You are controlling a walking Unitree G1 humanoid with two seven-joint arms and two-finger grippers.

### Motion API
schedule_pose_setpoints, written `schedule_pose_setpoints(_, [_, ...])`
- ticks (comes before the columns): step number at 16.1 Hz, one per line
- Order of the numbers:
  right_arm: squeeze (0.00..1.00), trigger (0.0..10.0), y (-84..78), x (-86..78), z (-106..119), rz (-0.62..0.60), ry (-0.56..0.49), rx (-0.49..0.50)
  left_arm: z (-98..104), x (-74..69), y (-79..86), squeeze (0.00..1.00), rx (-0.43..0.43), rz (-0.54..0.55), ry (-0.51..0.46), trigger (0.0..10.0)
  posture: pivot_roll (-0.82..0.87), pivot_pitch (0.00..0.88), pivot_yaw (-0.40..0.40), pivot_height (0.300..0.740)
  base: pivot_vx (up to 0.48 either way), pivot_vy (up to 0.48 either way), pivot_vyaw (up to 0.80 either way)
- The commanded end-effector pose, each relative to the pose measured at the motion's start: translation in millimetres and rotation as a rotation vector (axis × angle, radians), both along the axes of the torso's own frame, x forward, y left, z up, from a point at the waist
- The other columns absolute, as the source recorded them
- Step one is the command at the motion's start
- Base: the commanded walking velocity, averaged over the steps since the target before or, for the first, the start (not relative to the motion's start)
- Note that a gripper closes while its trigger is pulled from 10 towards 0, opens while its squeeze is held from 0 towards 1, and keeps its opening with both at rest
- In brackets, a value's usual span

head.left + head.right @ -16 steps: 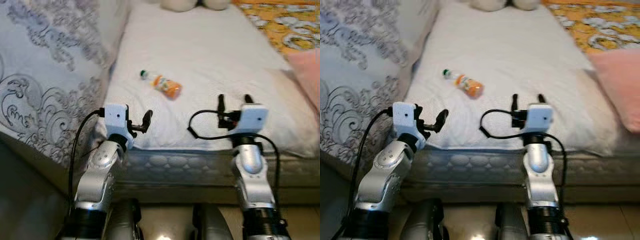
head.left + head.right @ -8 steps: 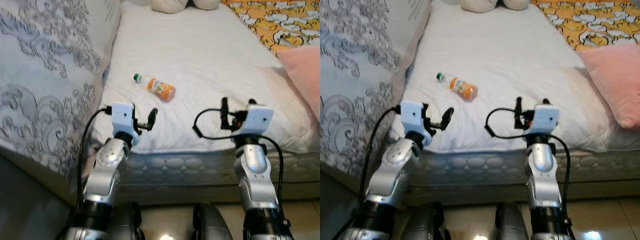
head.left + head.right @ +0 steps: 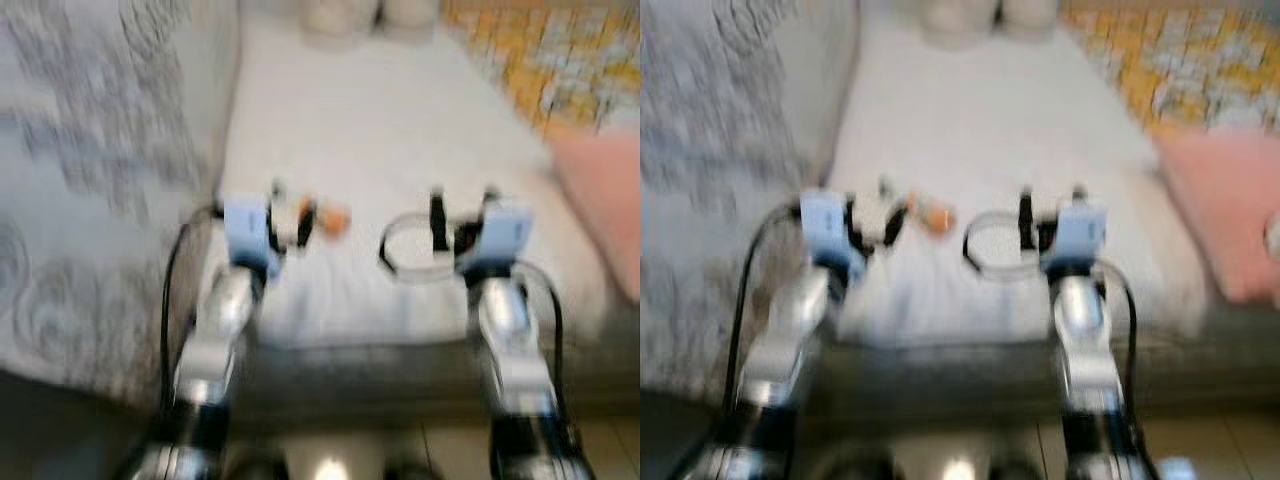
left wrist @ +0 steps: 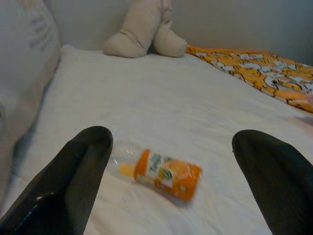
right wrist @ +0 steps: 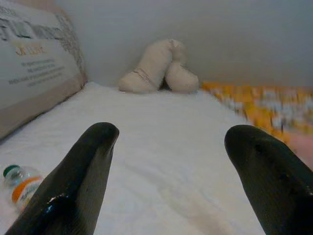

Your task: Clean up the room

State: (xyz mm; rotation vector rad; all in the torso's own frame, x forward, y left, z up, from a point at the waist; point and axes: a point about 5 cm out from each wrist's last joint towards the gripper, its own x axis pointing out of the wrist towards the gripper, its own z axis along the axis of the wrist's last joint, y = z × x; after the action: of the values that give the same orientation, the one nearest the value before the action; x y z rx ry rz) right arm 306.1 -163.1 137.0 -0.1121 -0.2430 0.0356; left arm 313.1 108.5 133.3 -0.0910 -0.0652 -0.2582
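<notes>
Little of the clean-up is judged complete: the bottle [image 4: 159, 173] lies on its side on the white bed [image 4: 205, 107], not yet grasped. The left gripper [image 4: 171, 196] is spread wide, and the bottle is framed between its fingers, just ahead of them — no contact is made. The right gripper [image 5: 176, 181] is likewise spread wide and holds nothing; it is held over the sheet, with the bottle off to its left. A plush toy [image 5: 156, 68] rests at the head of the bed. Against the frame half a second earlier, the head views are now blurred — camera motion is indicated — and the left gripper is seen closer to the bottle.
</notes>
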Motion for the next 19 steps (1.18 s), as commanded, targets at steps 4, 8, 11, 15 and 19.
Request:
schedule_pose_setpoints(4, [0.00, 10.0, 1.4, -2.3, -9, -0.010, 0.029, 0.002, 7, -0.2, 2.6, 0.00, 0.064, -0.002, -0.041, 10.0, -0.13, 0.000, 0.042, 0.740, 0.000, 0.000, 0.00])
schedule_pose_setpoints(8, [0.00, 10.0, 1.5, -0.7, -20, -0.038, 0.082, -0.035, 9, -0.7, -1.3, 0.00, 0.062, -0.042, -0.052, 10.0, -0.13, 0.000, 0.055, 0.740, 0.360, 0.000, 0.00])
schedule_pose_setpoints(11, [0.00, 10.0, 0.1, -1.0, -22, -0.045, 0.089, -0.035, 10, -1.3, -4.5, 0.00, 0.083, -0.068, -0.063, 10.0, -0.13, 0.000, 0.057, 0.740, 0.480, 0.000, 0.00])
schedule_pose_setpoints(15, [0.00, 10.0, 0.7, -2.5, -25, -0.046, 0.099, -0.035, 10, -3.3, -6.4, 0.00, 0.065, -0.084, -0.058, 10.0, -0.13, 0.000, 0.062, 0.740, 0.480, 0.000, 0.00])
schedule_pose_setpoints(19, [0.00, 10.0, 3.9, 0.0, -27, -0.010, 0.124, -0.019, 8, -2.8, 0.0, 0.00, 0.046, -0.030, -0.037, 10.0, -0.12, 0.000, 0.058, 0.740, 0.213, 0.298, 0.00])
